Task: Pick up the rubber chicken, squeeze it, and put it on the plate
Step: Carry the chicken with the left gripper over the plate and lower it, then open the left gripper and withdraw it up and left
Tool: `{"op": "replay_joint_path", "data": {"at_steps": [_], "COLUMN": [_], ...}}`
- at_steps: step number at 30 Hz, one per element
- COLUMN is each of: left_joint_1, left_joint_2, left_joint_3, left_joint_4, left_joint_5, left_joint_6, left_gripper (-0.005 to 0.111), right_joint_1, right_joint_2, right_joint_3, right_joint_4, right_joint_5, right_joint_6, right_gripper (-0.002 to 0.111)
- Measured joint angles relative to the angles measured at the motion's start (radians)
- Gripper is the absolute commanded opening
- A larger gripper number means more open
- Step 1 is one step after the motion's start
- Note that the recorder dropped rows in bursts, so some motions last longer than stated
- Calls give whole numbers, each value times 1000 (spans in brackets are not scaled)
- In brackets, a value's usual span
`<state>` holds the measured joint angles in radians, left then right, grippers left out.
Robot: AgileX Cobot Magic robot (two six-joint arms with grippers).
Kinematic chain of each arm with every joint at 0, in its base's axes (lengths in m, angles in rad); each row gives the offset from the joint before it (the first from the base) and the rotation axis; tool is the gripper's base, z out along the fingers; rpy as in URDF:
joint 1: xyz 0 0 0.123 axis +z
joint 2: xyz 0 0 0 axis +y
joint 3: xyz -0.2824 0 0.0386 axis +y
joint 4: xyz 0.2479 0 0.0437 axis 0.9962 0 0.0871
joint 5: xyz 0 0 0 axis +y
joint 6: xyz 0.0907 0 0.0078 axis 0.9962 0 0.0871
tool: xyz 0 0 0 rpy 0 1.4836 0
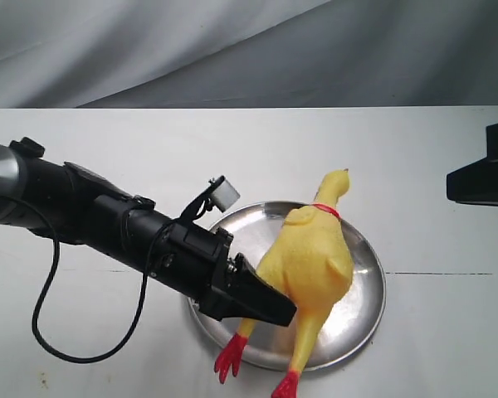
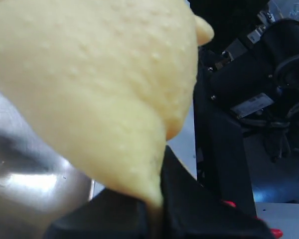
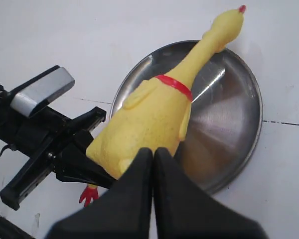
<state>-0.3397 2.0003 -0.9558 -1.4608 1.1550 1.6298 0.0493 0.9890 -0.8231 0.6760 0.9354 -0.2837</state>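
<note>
The yellow rubber chicken [image 1: 311, 261] is over the steel plate [image 1: 367, 303], head toward the far rim and red feet [image 1: 230, 358] hanging past the near rim. My left gripper [image 1: 270, 308] is shut on the lower side of its plump body. In the left wrist view the chicken [image 2: 89, 74] fills the upper left of the frame, its rubber pinched between the black jaws, with the plate [image 2: 20, 174] behind. Whether the body rests on the plate I cannot tell. My right gripper [image 3: 153, 152] hovers apart at the right, shut and empty, looking down on the chicken [image 3: 149, 114] and the plate [image 3: 229, 109].
The white table [image 1: 232, 157] spreads all around the plate. A black cable [image 1: 46, 307] loops down from the left arm at the front left. A grey cloth backdrop [image 1: 232, 50] closes off the far edge.
</note>
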Motion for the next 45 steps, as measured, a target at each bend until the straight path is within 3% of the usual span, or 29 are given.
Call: {"op": "replay_joint_path", "data": {"at_steps": [6,12,20,24,34,45], "left_joint_1": [-3,-3,-3,-3,8,200], "left_joint_2": [56,57,57,57,49,-155], "left_joint_3": [0,0,-2,-2,-2,-2], "left_joint_4": [-22,-15,75,75,89,93], "left_joint_5": [-31,-118,-115,-98,-87,-47], "left_joint_6": [-9,-145,-231,-232,-236,-236], "left_gripper": [0,3,48,60,60,56], "right_joint_1": [0,0,0,0,0,0], "right_joint_2": [0,0,0,0,0,0], "right_joint_3": [0,0,0,0,0,0], "right_joint_4": [0,0,0,0,0,0], "right_joint_5": [0,0,0,0,0,2], "right_joint_6": [-6,-8,-10,-10,-12,-12], "right_gripper": [0,0,0,0,0,0]}}
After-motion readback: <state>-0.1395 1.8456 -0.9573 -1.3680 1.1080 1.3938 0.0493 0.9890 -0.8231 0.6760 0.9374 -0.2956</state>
